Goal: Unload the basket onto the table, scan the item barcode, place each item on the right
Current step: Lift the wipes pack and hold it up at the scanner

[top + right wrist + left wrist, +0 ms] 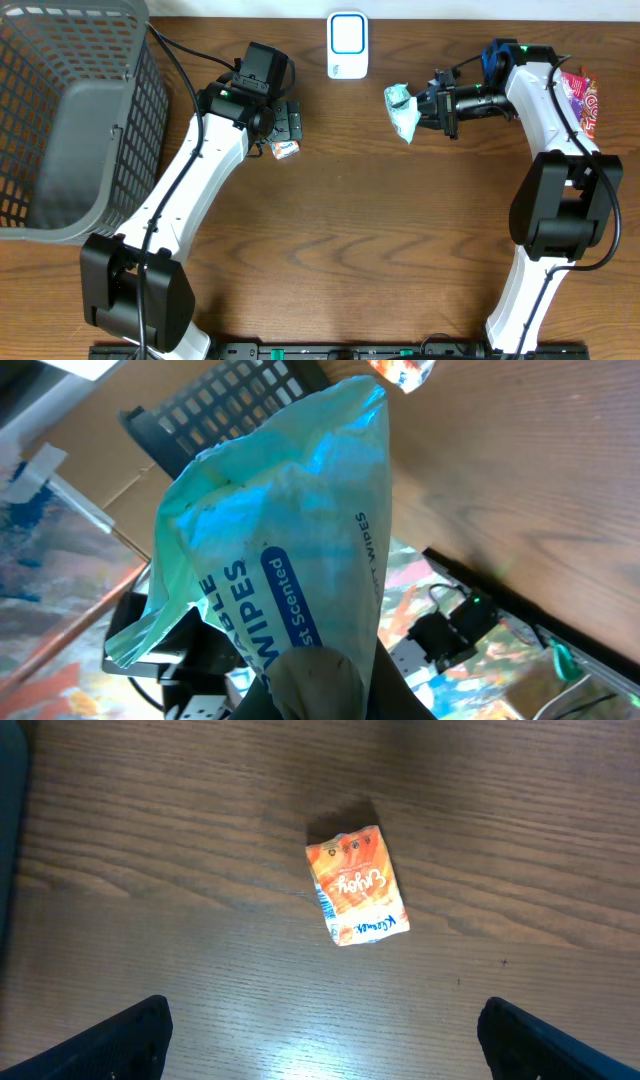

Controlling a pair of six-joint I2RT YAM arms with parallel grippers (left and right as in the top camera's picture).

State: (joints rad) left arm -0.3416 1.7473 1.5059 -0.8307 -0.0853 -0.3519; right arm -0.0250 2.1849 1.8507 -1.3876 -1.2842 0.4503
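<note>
Right claw (424, 105) is clamped shut on the wipes pack (401, 108), holding it up just right of the scanner (347, 45). By my read, this is the present-to-scanner step. The next move calls for swinging the pack across to the scanner's face with the barcode turned toward it, though I can't tell where that barcode sits. Left claw (322, 1042) hangs wide open and empty over an orange packet (357, 887) lying on the table.
</note>
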